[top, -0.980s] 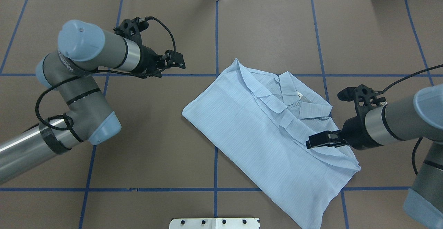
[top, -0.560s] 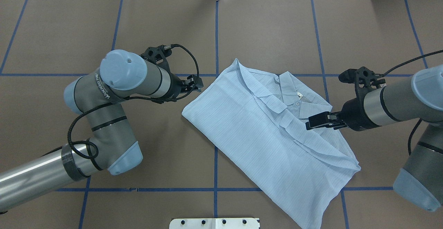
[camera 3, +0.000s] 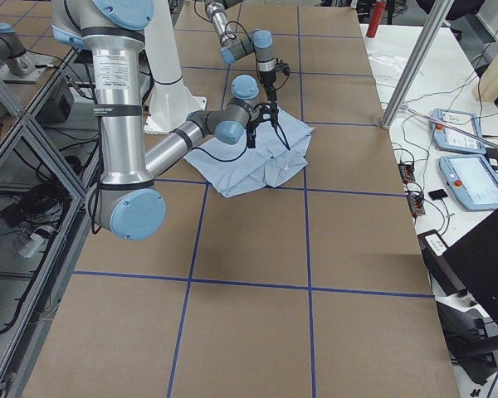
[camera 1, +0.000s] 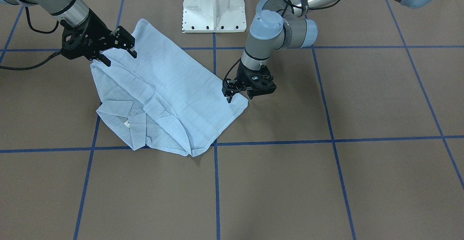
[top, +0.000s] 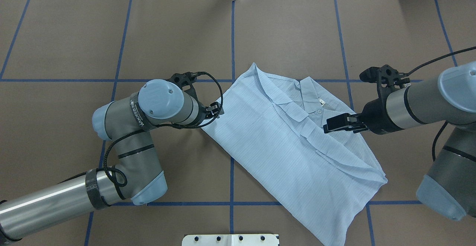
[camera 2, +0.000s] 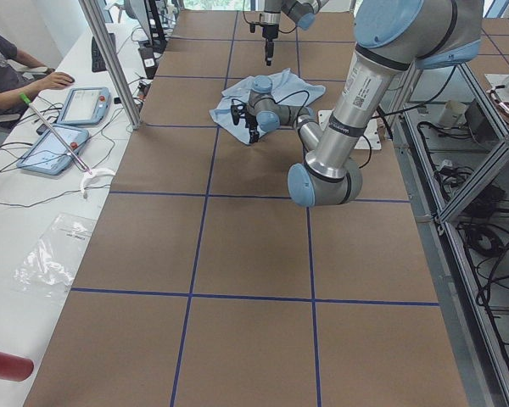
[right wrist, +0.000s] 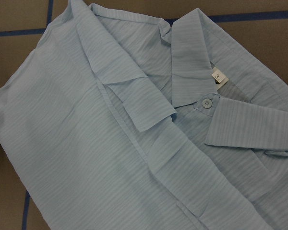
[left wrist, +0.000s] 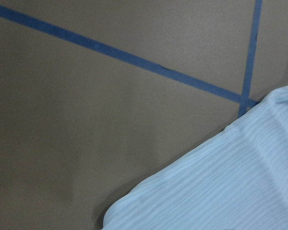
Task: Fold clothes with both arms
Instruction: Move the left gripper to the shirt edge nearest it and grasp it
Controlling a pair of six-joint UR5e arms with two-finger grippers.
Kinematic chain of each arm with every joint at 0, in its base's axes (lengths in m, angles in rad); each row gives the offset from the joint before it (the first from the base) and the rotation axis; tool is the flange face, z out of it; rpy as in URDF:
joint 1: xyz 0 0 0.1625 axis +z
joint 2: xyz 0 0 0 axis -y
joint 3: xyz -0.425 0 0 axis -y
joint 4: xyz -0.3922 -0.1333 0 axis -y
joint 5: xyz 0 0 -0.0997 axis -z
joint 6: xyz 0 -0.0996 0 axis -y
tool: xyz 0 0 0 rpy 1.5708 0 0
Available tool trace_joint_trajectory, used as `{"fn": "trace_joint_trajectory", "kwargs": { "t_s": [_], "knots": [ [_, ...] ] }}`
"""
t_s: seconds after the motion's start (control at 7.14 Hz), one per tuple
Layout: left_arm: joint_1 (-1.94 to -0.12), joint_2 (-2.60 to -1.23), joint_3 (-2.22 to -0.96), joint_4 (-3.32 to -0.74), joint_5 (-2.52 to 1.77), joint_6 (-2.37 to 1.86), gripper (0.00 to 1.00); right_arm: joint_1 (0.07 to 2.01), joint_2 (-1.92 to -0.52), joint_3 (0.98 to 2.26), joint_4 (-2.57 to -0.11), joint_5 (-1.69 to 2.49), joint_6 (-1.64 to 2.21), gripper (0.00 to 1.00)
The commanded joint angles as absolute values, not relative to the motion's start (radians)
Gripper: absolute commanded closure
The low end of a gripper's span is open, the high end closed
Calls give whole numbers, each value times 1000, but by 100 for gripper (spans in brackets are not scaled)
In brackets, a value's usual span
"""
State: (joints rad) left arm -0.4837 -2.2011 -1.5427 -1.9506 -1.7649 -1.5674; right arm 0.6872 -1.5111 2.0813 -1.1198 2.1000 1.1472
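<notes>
Both tools have moved. The left tool [camera 1: 239,94] came across the table [top: 297,34] to the left corner of the shirt [top: 282,145], and the right tool [camera 1: 120,58] slid along toward the collar [top: 312,97]. Both are spread open and hold nothing.

The shirt lies flat near the middle of the table, a bit toward the robot's edge and the right end. It looks thin, soft and light, so I think it will flop and wrinkle. It is best to pinch it at a corner or along a folded edge. It is pale blue with tiny stripes, a pointed collar, a small button [right wrist: 207,103] and a sleeve [right wrist: 249,127] folded in.
</notes>
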Motion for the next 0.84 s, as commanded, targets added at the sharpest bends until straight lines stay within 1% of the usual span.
{"fn": "trace_joint_trajectory", "kwargs": {
  "t_s": [0.0,0.14,0.28,0.42,0.56,0.7],
  "knots": [
    [-482,-2203,-1531,-1950,-1763,-1563,18,689,-1506,2082,-1120,2100,1149,0],
    [-483,-2201,-1529,-1950,-1763,-1560,27,692,-1506,2083,-1120,2100,1149,0],
    [-483,-2200,-1529,-1950,-1764,-1557,32,695,-1506,2083,-1120,2102,1147,0],
    [-482,-2200,-1529,-1950,-1766,-1557,33,698,-1506,2083,-1120,2102,1147,0],
    [-482,-2200,-1528,-1950,-1766,-1557,38,698,-1506,2083,-1120,2102,1147,0],
    [-482,-2201,-1529,-1950,-1767,-1555,56,698,-1506,2083,-1120,2102,1147,0]
  ]
}}
